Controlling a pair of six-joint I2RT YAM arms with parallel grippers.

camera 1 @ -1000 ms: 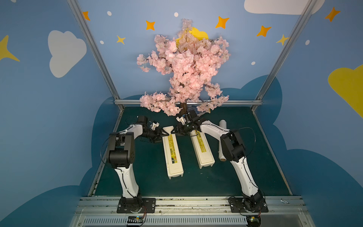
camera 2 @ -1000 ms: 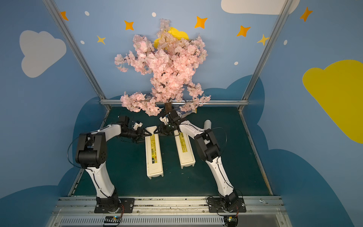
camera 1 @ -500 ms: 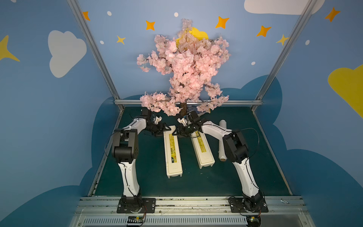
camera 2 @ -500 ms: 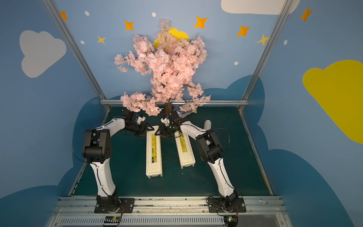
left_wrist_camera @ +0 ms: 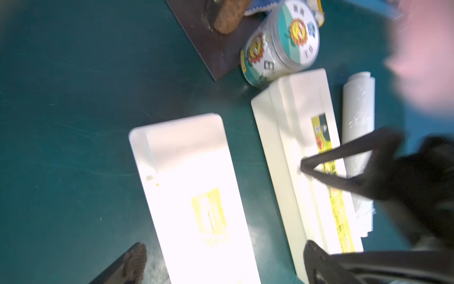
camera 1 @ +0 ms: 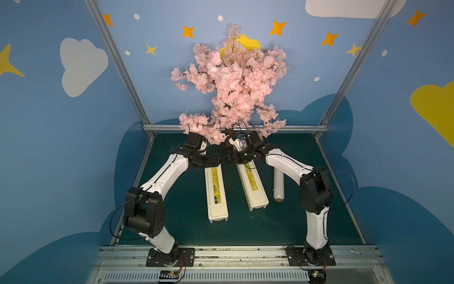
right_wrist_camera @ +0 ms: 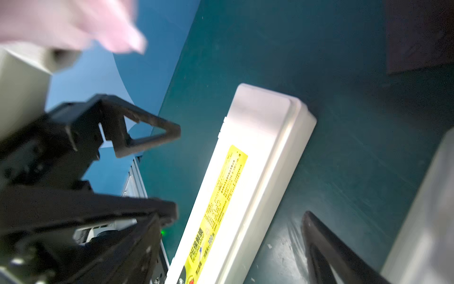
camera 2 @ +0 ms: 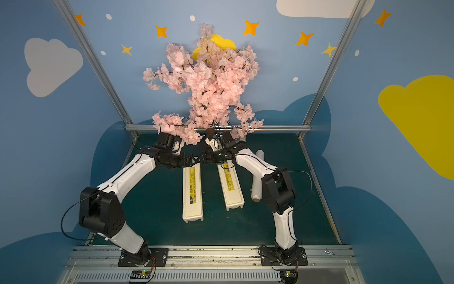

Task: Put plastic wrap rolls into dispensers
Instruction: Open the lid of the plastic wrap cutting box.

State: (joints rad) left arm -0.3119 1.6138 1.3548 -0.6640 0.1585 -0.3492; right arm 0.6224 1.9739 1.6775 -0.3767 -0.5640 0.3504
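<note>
Now left gripper [camera 1: 216, 161] and right gripper [camera 1: 227, 159] gape empty (dispensers [camera 1: 216, 194] shut); likely next: open one for the plastic wrap roll [camera 1: 278, 183].

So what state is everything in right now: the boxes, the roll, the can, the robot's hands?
Left box: lid shut, lying flat.
Right box: lid shut, lying flat.
Roll: lying loose beside the right box, not in one.
Can: lid on.
Left hand: open, empty.
Right hand: open, empty.
</note>
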